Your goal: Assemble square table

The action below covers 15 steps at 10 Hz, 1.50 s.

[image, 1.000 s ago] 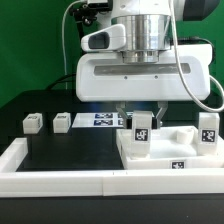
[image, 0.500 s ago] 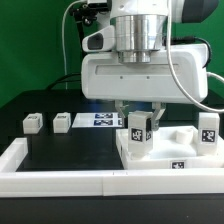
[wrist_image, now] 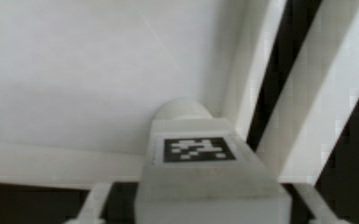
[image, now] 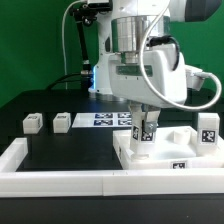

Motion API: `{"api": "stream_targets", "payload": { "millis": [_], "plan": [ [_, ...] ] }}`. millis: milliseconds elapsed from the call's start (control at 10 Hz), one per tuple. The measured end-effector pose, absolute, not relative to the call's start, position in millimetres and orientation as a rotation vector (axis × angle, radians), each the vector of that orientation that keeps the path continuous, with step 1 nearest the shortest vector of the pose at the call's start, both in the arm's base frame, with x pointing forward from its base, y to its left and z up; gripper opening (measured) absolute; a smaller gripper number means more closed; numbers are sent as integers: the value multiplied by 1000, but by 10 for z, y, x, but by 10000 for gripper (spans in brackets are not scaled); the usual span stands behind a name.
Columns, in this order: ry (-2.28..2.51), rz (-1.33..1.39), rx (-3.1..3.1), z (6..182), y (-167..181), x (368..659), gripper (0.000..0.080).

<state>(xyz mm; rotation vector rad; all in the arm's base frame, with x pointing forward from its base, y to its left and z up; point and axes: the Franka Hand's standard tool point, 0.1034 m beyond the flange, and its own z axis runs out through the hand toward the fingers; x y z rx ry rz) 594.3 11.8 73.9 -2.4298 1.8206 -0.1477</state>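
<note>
The square table's white slab [image: 165,158] lies at the exterior view's right, with a tag on its front edge. My gripper [image: 145,120] stands over its near left corner, shut on an upright white leg [image: 144,133] that rests on the slab. In the wrist view the tagged leg [wrist_image: 202,150] sits between my gripper [wrist_image: 201,196] fingers [wrist_image: 105,200], with the slab [wrist_image: 69,70] beneath. A second leg [image: 207,130] stands upright on the slab's right side. Two loose legs [image: 33,122] [image: 62,121] lie on the black surface at the left.
The marker board [image: 105,119] lies flat to the right of the loose legs. A long white rail [image: 60,181] borders the black surface at the front and left. The arm's body and cables fill the space above the slab.
The wrist has turned about its vertical axis, so the wide white hand now shows at an angle. The held leg stays in the same place on the slab.
</note>
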Motion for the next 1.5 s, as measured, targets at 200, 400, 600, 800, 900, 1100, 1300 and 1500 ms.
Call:
{"api": "stream_targets", "payload": {
  "millis": [200,400,600,800,900,1100,1300,1500],
  "plan": [
    [1940,-135,-2318,738,122,5945,291],
    [1891,-138,-2361,737,124,5944,377],
    [1771,-146,-2457,739,124,5947,562],
    [1520,-167,-2629,748,99,5960,645],
    [1353,-177,-2727,747,86,5960,645],
    [1113,-188,-2844,745,102,5958,648],
    [839,-199,-2949,745,119,5958,648],
    [571,-208,-3027,744,131,5957,648]
  ]
}}
